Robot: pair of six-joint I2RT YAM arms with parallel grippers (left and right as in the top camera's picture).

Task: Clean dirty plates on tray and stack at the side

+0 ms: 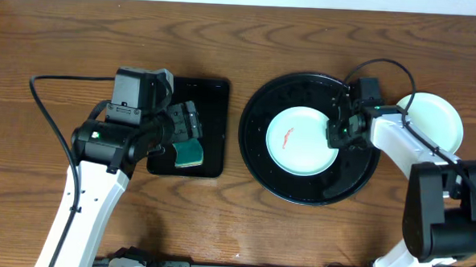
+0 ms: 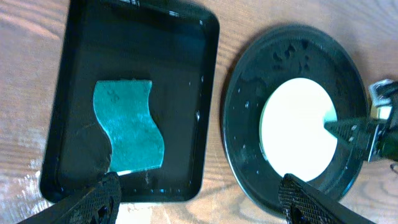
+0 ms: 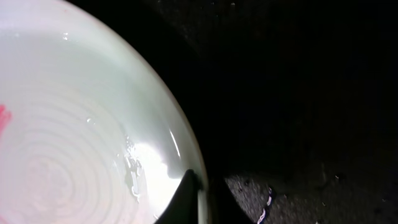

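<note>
counter [image 1: 307, 24]: brown wood grain, carries everything.

left arm [image 1: 90, 191] comes in from 7 o'clock, right arm [image 1: 398, 144] from 5 o'clock. a black cable loops over each.

round tray [image 1: 300, 192], black with a raised rim, sits right of centre. the rectangular tray [image 1: 211, 108], also black, lies just beside it at 9 o'clock, not touching.

dirty plate [image 1: 302, 140], pale mint-white, lies flat inside the round tray, a little toward 9 o'clock. second plate [image 1: 440, 118] rests on the counter outside the round tray at 2 o'clock. the right arm crosses its 8 o'clock edge and the tray rim at 3 o'clock.

sponge [image 2: 127, 127], teal, lies at the 6 o'clock end of the rectangular tray in the overhead view. there the left arm's wrist covers part of it and the tray's 9 o'clock side.

left claw [image 2: 199, 186]: spread wide above the rectangular tray, nothing between the tips.

right claw [image 1: 335, 130]: pressed together on the dirty plate's rim at 3 o'clock, pinching it.

smear [image 1: 287, 136], red-orange, sits at 9 o'clock of the plate's centre.

views compared:
- left wrist gives the sponge's whole wavy outline and droplets on both trays, but the plate reads blank white there.
- right wrist gives faint concentric rings and a wet glint on the plate, the smear at the frame's left edge, and a dark tip on the rim.
</note>
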